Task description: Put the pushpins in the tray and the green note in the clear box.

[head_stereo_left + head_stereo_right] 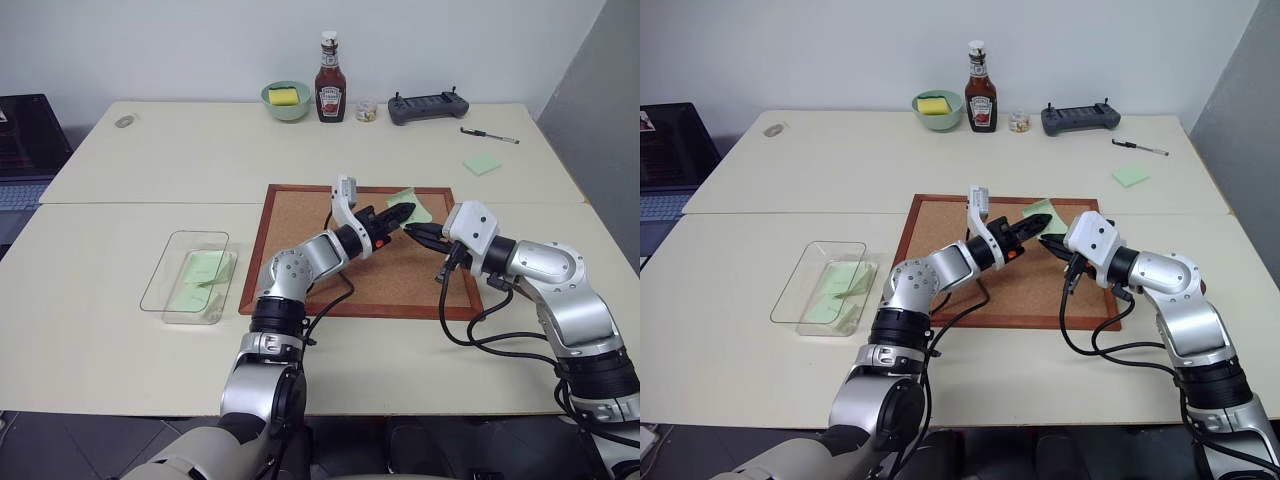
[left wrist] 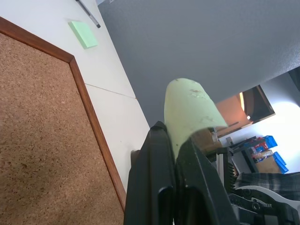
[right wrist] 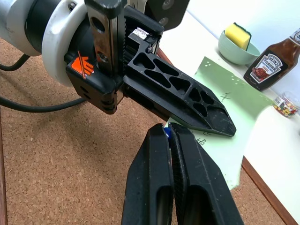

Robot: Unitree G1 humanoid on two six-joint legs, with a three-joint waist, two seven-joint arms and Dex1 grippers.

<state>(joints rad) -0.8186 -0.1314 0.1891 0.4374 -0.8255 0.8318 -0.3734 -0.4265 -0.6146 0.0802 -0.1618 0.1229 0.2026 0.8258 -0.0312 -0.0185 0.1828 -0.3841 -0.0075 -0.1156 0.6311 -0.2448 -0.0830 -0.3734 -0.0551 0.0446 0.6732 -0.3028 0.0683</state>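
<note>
While the clear box (image 1: pixel 190 277) at lower left holds pale green slips (image 1: pixel 203 270), the left gripper (image 1: pixel 404 212) at centre is clamped on the green note (image 1: pixel 413 208) over the corkboard (image 1: pixel 300 235). Just right, the right gripper (image 3: pixel 168 133) is pinched together on a blue-headed pushpin (image 3: pixel 166 132). At the top edge, a green bowl (image 1: pixel 287 102) holds a yellow sponge (image 1: pixel 283 96) beside a ketchup bottle (image 1: pixel 330 80).

The ketchup bottle (image 3: pixel 271 58) at the top centre carries a dark label reading "Heinz" — the green note's (image 3: pixel 229 110) markings stay unreadable.
</note>
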